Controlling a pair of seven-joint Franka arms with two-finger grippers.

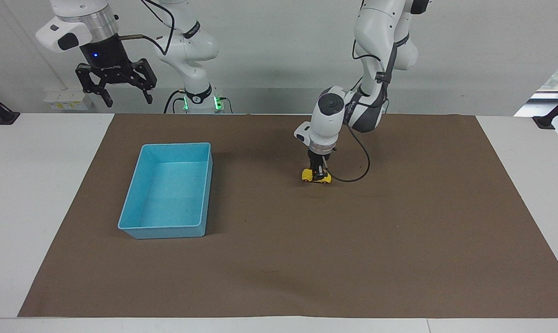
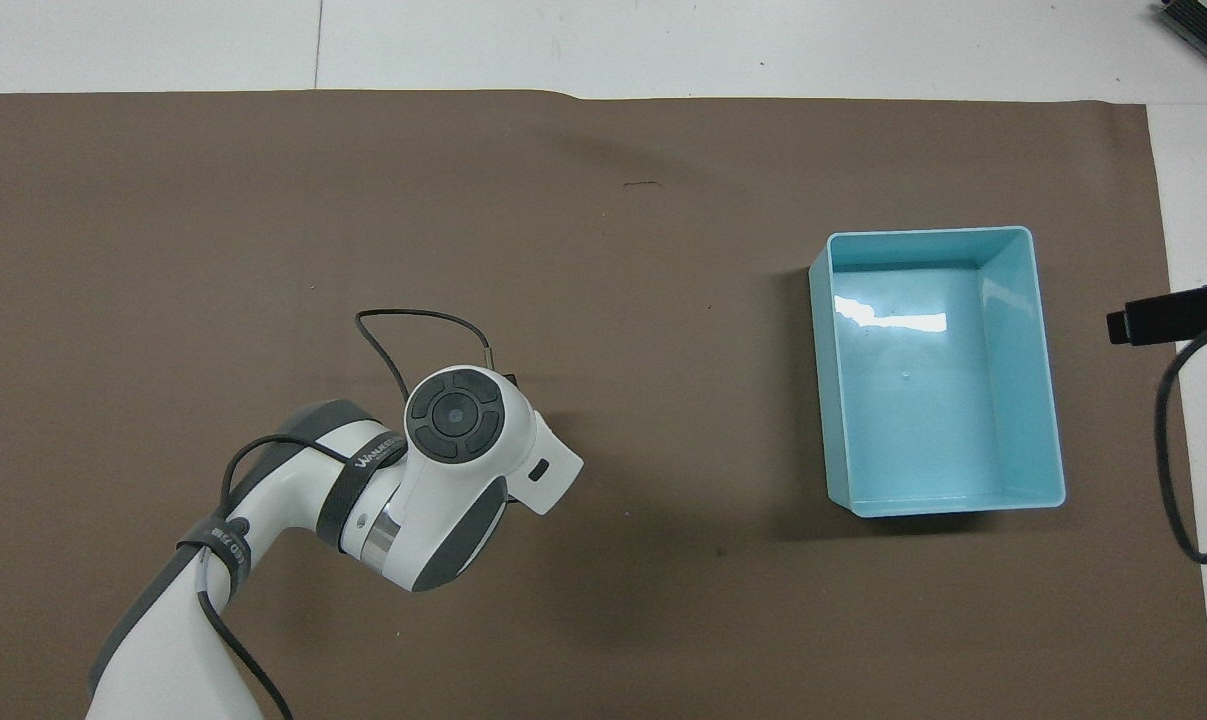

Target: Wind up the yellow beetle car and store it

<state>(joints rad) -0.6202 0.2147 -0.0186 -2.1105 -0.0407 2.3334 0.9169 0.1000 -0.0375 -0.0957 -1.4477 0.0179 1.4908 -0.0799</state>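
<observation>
Brown mat (image 1: 279, 259) over white table (image 1: 29, 185), grey wall above. Left gripper (image 1: 319, 172) clamped on yellow car (image 1: 316, 176) mid-frame; right gripper (image 1: 116, 88) spread open, upper left.

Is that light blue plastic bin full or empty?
Empty: the light blue plastic bin shows only its bare, shiny floor in both views.

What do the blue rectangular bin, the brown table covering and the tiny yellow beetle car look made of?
Blue rectangular bin: likely moulded plastic, glossy; light glares off its floor in the overhead view.
Brown table covering: matte sheet, paper or thin board by its look; no shine, a slight ripple at one edge.
Tiny yellow beetle car: smooth bright shell, plastic or painted metal, cannot tell which.
</observation>
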